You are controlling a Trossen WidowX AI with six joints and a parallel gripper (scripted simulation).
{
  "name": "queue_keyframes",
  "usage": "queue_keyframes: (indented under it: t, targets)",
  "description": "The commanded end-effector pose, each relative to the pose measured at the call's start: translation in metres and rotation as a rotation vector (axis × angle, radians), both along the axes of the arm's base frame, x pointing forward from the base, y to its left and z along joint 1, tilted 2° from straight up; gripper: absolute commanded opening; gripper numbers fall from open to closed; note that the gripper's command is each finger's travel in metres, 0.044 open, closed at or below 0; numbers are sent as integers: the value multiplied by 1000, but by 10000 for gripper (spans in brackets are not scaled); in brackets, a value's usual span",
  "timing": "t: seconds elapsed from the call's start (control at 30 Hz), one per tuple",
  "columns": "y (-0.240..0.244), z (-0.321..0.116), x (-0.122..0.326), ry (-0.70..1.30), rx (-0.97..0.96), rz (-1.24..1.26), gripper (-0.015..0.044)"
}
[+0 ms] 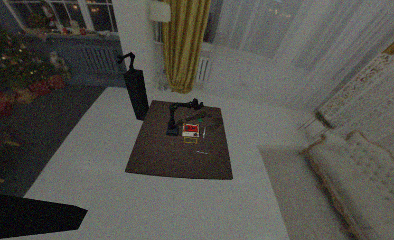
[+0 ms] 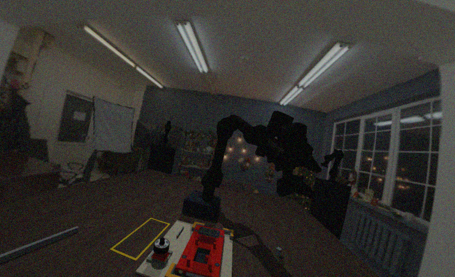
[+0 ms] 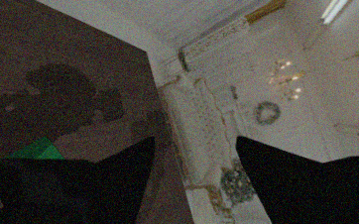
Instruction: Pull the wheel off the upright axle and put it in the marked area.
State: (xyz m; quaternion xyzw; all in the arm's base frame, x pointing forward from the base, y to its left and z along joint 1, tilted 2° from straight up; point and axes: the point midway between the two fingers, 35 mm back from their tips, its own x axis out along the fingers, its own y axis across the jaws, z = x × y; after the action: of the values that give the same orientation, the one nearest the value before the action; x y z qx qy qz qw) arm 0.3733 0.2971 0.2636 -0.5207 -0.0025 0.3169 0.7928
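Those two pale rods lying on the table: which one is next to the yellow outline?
Neither touches it. The longer rod lies closer, beside the white board to the right of the yellow outline; the other rod lies apart, nearer the table's front.
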Motion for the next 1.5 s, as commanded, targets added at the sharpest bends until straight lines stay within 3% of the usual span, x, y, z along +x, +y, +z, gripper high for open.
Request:
queue_keyframes:
  t: [0.0,0.33,0.6,0.8,1.0,1.47]
  targets:
    - [-31,-36,23,260,136,-179,300]
    - [-129,-108,44,763,467,-718,300]
    - [-203,-145,39,1055,862,-1334,300]
    - [-254,-165,21,1146,1174,-1867,300]
    - [-299,-176,-4,1079,1470,-2429,300]
    - [-293,-176,-5,1061,1501,-2493,300]
